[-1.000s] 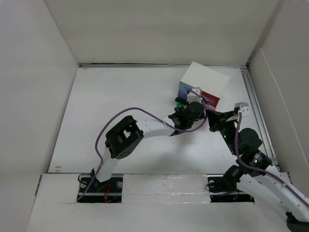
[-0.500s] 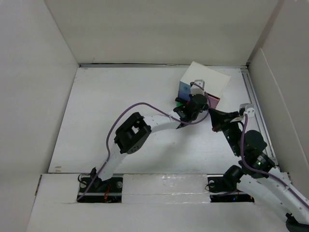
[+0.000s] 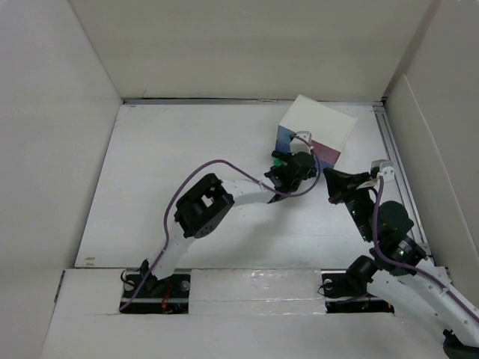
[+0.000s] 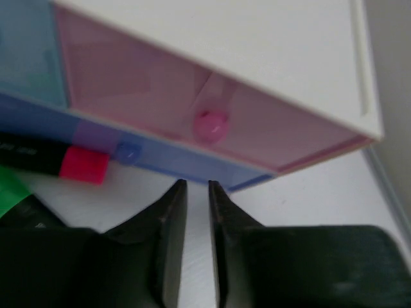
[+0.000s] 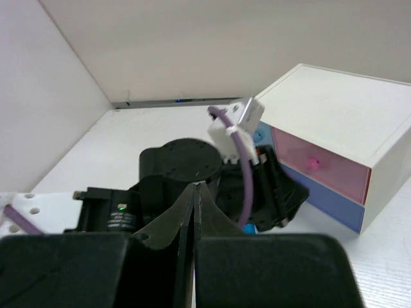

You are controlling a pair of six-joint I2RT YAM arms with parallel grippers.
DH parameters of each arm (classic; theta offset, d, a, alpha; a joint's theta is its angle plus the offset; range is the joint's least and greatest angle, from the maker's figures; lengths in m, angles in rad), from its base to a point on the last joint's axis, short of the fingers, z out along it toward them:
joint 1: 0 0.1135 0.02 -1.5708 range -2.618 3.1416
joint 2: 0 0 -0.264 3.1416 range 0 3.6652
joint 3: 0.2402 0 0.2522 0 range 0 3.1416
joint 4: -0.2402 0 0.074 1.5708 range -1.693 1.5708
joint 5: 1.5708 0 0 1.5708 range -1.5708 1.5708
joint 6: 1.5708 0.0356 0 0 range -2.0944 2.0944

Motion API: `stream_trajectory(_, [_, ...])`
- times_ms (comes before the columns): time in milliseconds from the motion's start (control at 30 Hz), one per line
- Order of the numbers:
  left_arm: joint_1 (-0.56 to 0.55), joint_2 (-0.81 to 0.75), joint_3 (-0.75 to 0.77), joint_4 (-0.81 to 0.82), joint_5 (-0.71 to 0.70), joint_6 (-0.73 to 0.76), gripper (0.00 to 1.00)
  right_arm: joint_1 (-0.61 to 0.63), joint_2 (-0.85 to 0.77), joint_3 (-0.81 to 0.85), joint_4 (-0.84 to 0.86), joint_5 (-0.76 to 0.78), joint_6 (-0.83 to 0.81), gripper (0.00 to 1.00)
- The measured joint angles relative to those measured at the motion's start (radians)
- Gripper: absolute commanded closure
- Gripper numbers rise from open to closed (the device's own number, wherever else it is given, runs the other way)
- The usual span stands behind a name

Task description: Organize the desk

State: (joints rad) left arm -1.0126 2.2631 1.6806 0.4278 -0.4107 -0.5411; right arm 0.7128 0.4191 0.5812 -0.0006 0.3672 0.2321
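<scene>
The white desk [image 3: 172, 164] holds a small white drawer box [image 3: 318, 123] at the back right. My left gripper [image 3: 298, 158] is right in front of the box. In the left wrist view its jaws [image 4: 194, 187] stand almost together with only a thin empty gap, just below the pink drawer [image 4: 192, 102] and its round knob [image 4: 210, 125]. A black marker with a pink cap [image 4: 64, 160] lies against the blue drawer [image 4: 160, 157]. My right gripper [image 3: 334, 182] is shut and empty, to the right of the left one; its view [image 5: 195, 186] looks at the left wrist.
A green object [image 3: 278, 158] lies by the box's front left corner, also in the left wrist view [image 4: 13, 192]. A blue bit [image 5: 249, 227] shows under the left wrist. White walls close in the desk; a rail [image 3: 397, 161] runs along its right edge.
The left gripper moved up to the box front, then eased back a little to the left. The right gripper shifted right early on and has held still since.
</scene>
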Motion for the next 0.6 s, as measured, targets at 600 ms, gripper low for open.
stream_trajectory(600, [0.021,-0.14,-0.235,0.019,0.016,0.117,0.58,0.0,0.105,-0.009,0.027,-0.016,0.004,0.94])
